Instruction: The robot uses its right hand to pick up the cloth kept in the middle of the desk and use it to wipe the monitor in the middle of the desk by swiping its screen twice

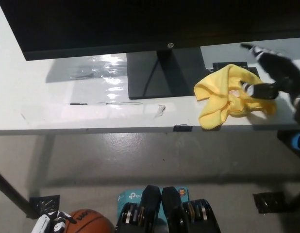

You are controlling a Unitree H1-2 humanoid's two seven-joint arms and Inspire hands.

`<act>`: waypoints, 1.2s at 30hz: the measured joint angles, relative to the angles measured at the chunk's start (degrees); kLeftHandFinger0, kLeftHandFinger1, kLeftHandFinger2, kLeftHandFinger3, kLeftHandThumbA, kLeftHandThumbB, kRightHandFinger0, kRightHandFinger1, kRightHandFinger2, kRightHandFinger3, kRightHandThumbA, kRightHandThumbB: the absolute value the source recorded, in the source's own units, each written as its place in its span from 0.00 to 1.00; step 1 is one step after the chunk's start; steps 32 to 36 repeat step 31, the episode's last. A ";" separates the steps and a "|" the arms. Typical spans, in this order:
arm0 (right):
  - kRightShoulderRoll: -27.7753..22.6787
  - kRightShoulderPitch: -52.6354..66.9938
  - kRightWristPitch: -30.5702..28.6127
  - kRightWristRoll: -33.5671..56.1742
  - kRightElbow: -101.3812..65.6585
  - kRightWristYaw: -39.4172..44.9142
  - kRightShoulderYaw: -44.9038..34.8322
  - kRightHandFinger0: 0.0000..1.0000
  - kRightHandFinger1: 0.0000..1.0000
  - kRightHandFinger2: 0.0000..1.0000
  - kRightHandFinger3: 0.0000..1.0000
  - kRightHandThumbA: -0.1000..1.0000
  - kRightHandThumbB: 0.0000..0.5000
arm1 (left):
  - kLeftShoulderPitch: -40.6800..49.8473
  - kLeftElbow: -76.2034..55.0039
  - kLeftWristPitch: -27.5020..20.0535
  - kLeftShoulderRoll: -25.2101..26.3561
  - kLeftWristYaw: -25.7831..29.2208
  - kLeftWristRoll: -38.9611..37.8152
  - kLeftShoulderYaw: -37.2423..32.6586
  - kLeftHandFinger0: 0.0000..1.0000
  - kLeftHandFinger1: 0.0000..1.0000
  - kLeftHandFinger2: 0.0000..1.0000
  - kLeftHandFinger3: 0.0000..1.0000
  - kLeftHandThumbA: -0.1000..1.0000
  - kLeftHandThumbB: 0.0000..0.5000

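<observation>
Right of monitor (140,24) stand: yellow cloth (223,97) lies crumpled on desk (67,111), long axis running left-right, one corner drooping toward desk edge. My right hand (269,73) at cloth's right end, blurred; open, not gripping. Left hand (50,224) rests low, below desk. I judge cloth not lifted; both swipes remain.

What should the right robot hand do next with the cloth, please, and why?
Probably lift the cloth off the desk toward the monitor. The right robot hand is at the cloth's right edge, open and not holding it, while most of the cloth lies crumpled on the desk beside the stand.
</observation>
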 measured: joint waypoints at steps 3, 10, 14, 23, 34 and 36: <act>0.14 4.52 0.43 -0.12 -7.21 0.37 -3.82 0.68 1.00 1.00 1.00 0.32 0.44 | -0.03 0.01 0.00 0.00 0.00 0.00 -0.01 0.00 0.00 0.00 0.04 0.77 1.00; 8.48 23.11 -1.05 0.99 -15.27 -5.35 -10.26 0.19 0.32 0.65 0.80 0.11 0.29 | 0.02 0.02 0.01 -0.04 0.00 -0.03 -0.02 0.00 0.00 0.00 0.04 0.78 1.00; 14.31 31.96 -3.31 2.66 -12.02 -9.02 -12.22 0.10 0.22 0.52 0.67 0.00 0.30 | 0.03 0.05 0.02 -0.04 0.00 -0.03 -0.02 0.00 0.00 0.00 0.05 0.79 1.00; 24.20 37.75 -11.56 10.77 2.65 -17.75 -23.16 0.06 0.16 0.50 0.72 0.01 0.26 | -0.06 0.15 0.02 -0.04 0.00 -0.08 0.04 0.00 0.00 0.00 0.04 0.82 1.00; 27.03 37.70 -18.01 16.78 10.37 -22.68 -27.73 0.10 0.17 0.56 0.76 0.02 0.27 | -0.15 0.26 0.02 -0.04 0.04 -0.08 0.32 0.00 0.00 0.00 0.02 0.85 1.00; 27.03 37.70 -18.01 16.78 10.37 -22.68 -27.73 0.10 0.17 0.56 0.76 0.02 0.27 | -0.15 0.26 0.02 -0.04 0.04 -0.08 0.32 0.00 0.00 0.00 0.02 0.85 1.00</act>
